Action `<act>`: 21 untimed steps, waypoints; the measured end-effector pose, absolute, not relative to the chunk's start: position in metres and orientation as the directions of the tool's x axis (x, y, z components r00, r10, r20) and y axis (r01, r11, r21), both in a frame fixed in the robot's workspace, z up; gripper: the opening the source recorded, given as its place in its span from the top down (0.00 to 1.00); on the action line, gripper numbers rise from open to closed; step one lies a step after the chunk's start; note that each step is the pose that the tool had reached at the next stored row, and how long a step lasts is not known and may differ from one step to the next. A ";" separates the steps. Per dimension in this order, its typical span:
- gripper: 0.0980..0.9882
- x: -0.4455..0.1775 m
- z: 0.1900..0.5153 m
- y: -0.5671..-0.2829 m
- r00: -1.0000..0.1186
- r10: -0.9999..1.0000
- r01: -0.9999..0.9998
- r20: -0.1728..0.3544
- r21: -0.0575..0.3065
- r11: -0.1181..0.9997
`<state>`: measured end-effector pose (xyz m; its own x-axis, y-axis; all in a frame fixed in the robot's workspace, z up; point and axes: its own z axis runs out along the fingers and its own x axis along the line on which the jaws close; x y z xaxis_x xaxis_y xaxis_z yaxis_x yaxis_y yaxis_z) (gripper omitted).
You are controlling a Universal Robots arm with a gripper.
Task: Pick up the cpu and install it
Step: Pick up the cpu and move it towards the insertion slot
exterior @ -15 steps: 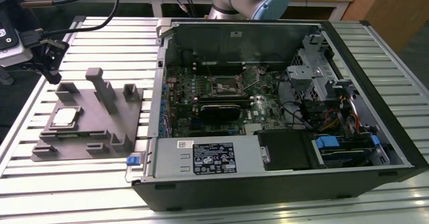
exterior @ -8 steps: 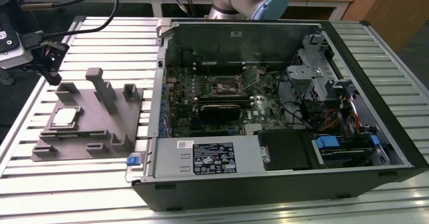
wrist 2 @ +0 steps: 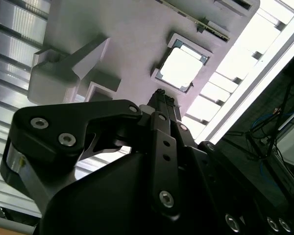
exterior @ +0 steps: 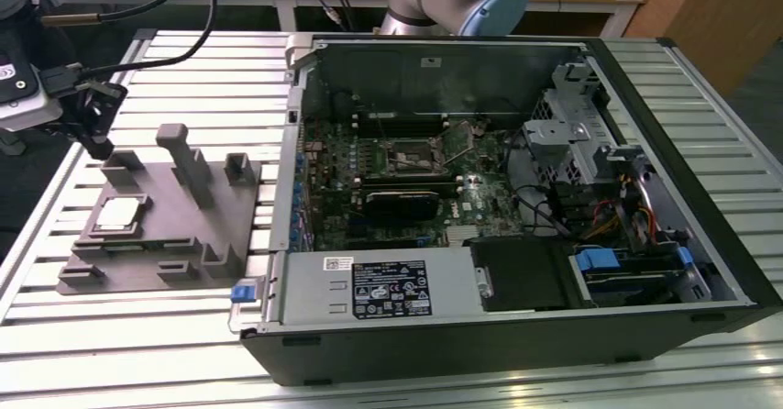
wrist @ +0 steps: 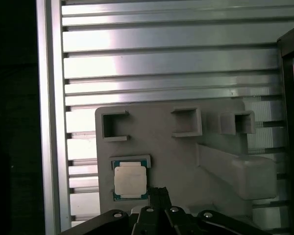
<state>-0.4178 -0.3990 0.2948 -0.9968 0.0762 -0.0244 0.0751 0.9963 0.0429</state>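
The cpu [exterior: 116,215] is a small silver-topped square chip lying flat in a recess of the grey fixture [exterior: 183,244], at the exterior view's left. Both wrist views look down on the cpu [wrist: 130,181] [wrist 2: 182,68] in its green-edged seat. My gripper [exterior: 95,145] hangs above the fixture's far end, apart from the chip. Its dark fingers [wrist: 158,195] [wrist 2: 161,98] stand pressed together, shut, with nothing between them. The motherboard's black-framed socket [exterior: 410,157] sits inside the open computer case.
The open black computer case [exterior: 514,336] fills the exterior view's right, with a power supply [exterior: 380,285], drive cage [exterior: 575,116] and cables inside. Tall posts [exterior: 186,161] rise from the fixture beside the chip. The slatted aluminium table [exterior: 123,354] ends near the fixture.
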 end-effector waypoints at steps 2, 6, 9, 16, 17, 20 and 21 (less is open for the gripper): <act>0.99 -0.418 0.293 -0.399 -0.997 0.076 0.075 -0.024 0.043 0.996; 0.99 -0.419 0.290 -0.399 -0.997 0.076 0.075 -0.024 0.043 0.996; 0.99 -0.420 0.287 -0.399 -0.997 0.076 0.075 -0.024 0.043 0.996; 0.99 -0.422 0.281 -0.399 -0.997 0.076 0.075 -0.024 0.043 0.996; 0.99 -0.422 0.281 -0.399 -0.997 0.076 0.075 -0.024 0.043 0.996; 0.99 -0.422 0.278 -0.399 -0.997 0.076 0.075 -0.024 0.043 0.996; 0.99 -0.423 0.278 -0.399 -0.997 0.076 0.075 -0.024 0.043 0.996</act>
<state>-0.4226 -0.3991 0.2776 -0.9968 0.0761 -0.0245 0.0750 0.9963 0.0425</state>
